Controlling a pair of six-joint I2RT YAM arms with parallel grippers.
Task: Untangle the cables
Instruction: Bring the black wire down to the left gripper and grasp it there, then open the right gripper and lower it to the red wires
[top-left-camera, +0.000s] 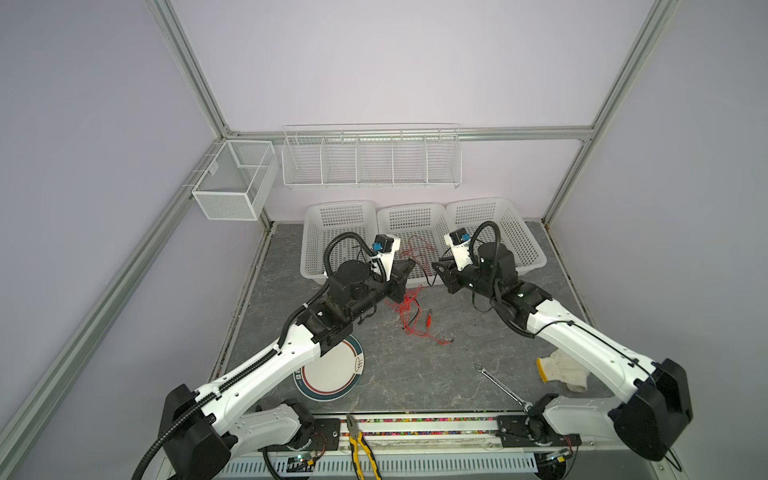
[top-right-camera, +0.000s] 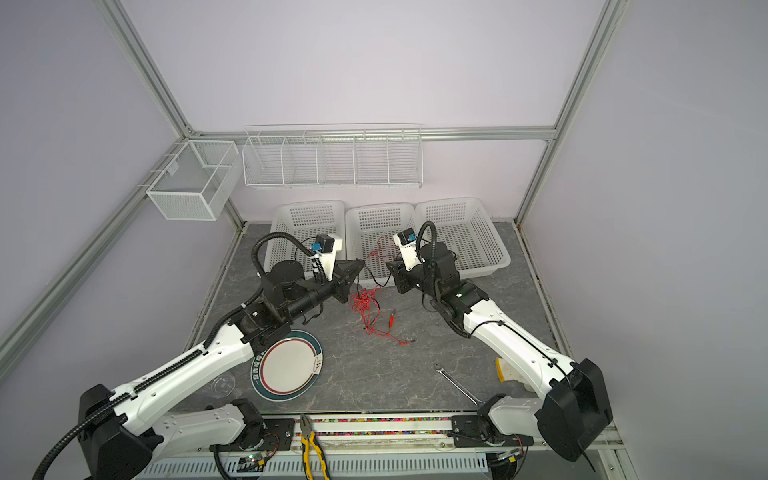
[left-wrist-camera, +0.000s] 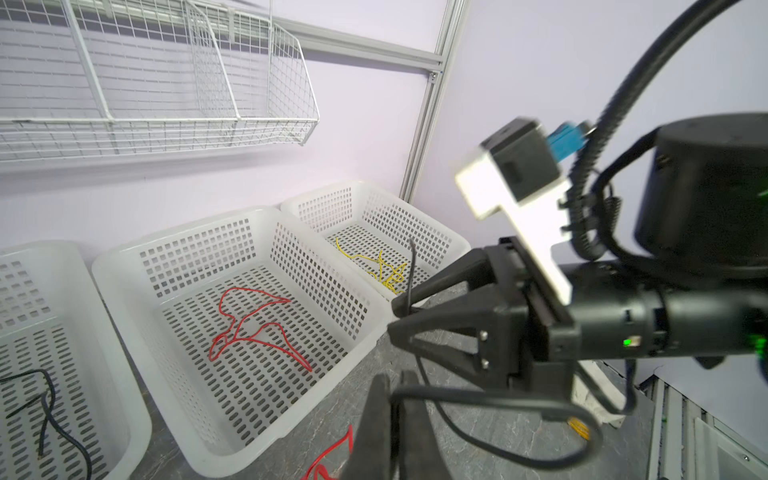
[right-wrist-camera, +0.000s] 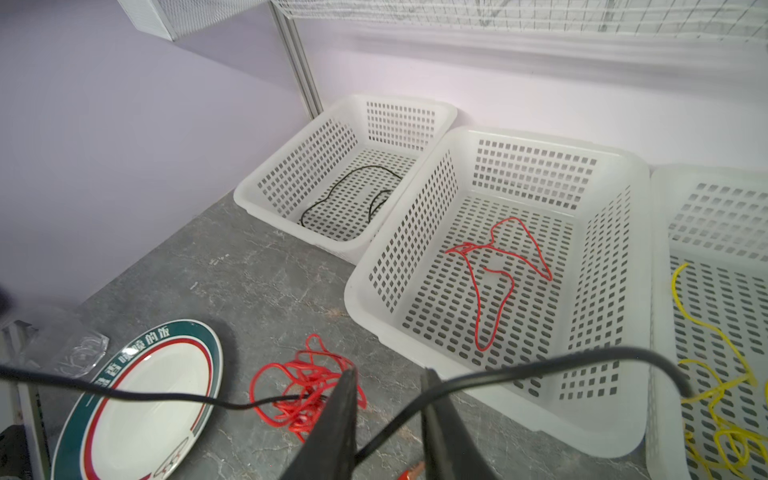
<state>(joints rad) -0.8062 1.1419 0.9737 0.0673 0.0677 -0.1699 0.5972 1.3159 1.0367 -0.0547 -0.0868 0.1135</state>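
**Cable lot on tabletop (top-left-camera: 415, 374), one black cable (right-wrist-camera: 540, 365) strung between two tools**

Front edge: pliers (top-left-camera: 361, 449). Next: plate (top-left-camera: 332, 370), wrench (top-left-camera: 500, 384), glove (top-left-camera: 565, 370). Mid-tabletop: red tangle (top-left-camera: 409, 303), lying loose. Just behind and above it: left tool (top-left-camera: 409, 266) clenched on the black cable; right tool (top-left-camera: 436, 266) parted, the same cable passing between its fingers. Rear, side by side: left basket (top-left-camera: 311, 232) with loose black wire (right-wrist-camera: 370, 167), middle basket (top-left-camera: 409, 220) with red cable (right-wrist-camera: 476, 316), right basket (top-left-camera: 519, 237) with yellow cable (left-wrist-camera: 386, 272).
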